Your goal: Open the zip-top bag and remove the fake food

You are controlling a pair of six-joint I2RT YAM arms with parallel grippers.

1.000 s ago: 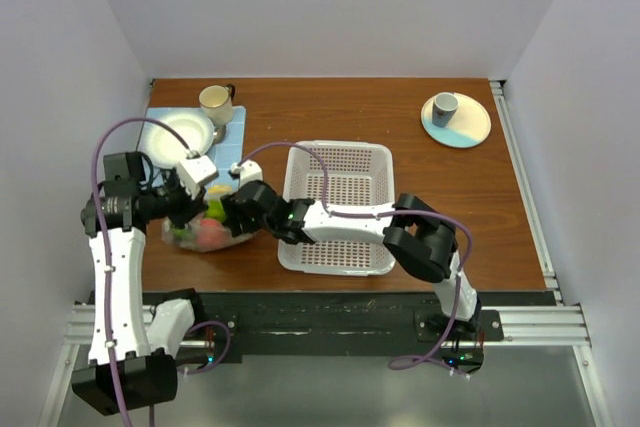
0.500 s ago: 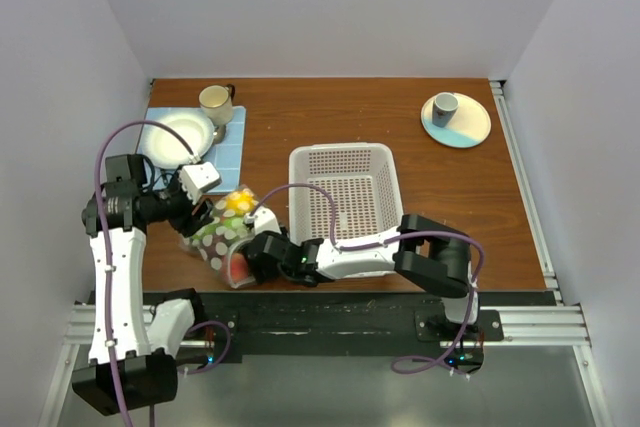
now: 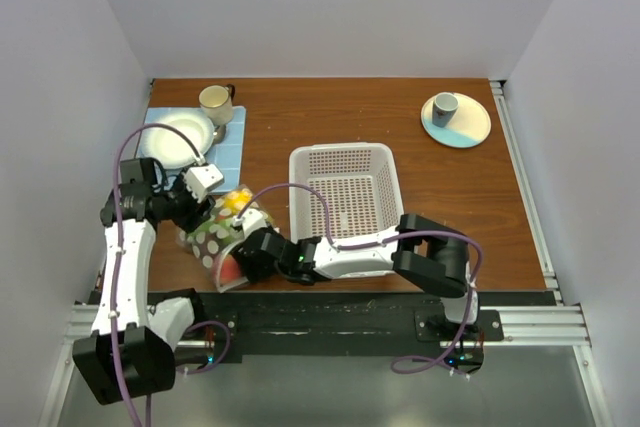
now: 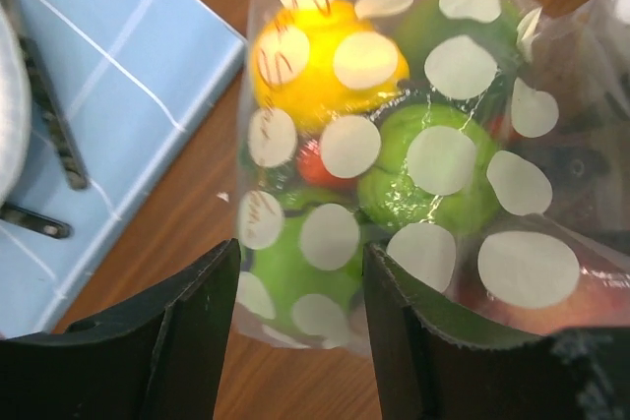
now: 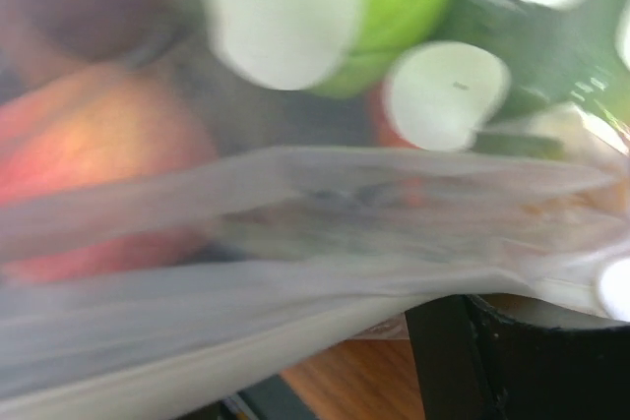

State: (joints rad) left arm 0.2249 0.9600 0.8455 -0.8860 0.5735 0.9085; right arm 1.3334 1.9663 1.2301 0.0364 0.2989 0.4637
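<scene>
The zip-top bag [image 3: 218, 234], clear with white dots, lies left of the basket. My left gripper [image 3: 197, 214] is part open above its far-left end. In the left wrist view [image 4: 300, 341] the fingers [image 4: 197, 341] hover over a green fruit in the bag [image 4: 443, 154]. The fake food inside shows as a yellow fruit [image 4: 315, 56], green fruits [image 4: 423, 179] and a red-pink fruit [image 5: 89, 145]. My right gripper [image 3: 243, 259] is at the bag's near end, closing on the white zip strip [image 5: 295, 204], which fills the right wrist view. Only one right finger [image 5: 492, 361] shows clearly.
A white perforated basket [image 3: 340, 150] stands just right of the bag. A blue mat [image 3: 228, 152] with a white plate [image 3: 175, 137] and a mug [image 3: 215, 102] lies behind the left gripper. A plate with a cup [image 3: 455, 119] sits far right. The table's near edge is close to the right gripper.
My right gripper has swung from the bag's right side to its near end, toward the table's front edge. The bag has turned and stretched with it. The left arm shifted slightly.
</scene>
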